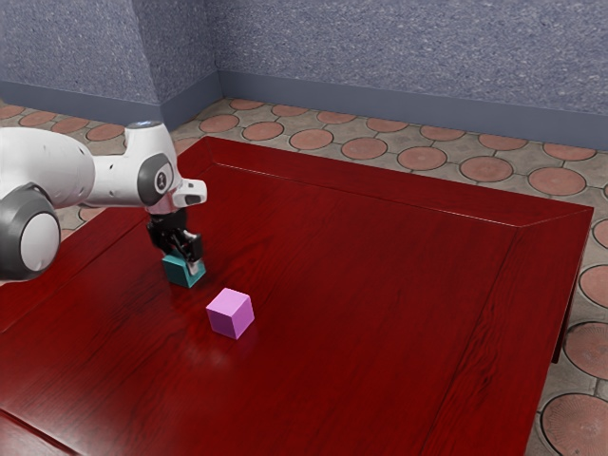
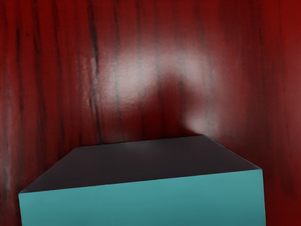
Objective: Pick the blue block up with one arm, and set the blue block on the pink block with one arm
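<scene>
Soft even light, a pale sheen on the table [image 2: 141, 70], the blue block [image 2: 141, 202] shadowed on one side.

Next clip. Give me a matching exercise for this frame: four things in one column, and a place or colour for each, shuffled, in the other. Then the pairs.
1. blue block
2. pink block
3. hand
4. table

A. dark red wood
B. stands alone, top bare
C. directly under the hand
D. black, low over the blue block

Pairs: 1-C, 2-B, 3-D, 4-A
</scene>
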Available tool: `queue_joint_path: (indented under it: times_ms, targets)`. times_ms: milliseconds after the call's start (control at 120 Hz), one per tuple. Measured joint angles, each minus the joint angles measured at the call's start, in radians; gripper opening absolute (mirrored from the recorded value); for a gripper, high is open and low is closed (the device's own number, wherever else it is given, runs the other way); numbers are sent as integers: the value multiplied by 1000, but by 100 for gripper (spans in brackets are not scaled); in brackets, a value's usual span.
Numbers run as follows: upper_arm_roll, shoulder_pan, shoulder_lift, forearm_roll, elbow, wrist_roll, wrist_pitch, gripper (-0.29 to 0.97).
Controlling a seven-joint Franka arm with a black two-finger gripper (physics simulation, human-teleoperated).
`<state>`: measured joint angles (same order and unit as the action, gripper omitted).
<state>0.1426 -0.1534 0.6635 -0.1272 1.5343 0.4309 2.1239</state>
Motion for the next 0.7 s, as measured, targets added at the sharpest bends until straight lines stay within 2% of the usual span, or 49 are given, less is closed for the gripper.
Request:
queue_joint_path:
  times_ms: [383, 500, 700]
  targets:
    - [-2, 6, -27, 11, -2, -4, 4, 36]
    - [-4, 21, -86, 15, 15, -8, 1, 35]
    - [-12, 53, -222, 45, 143, -33, 2, 35]
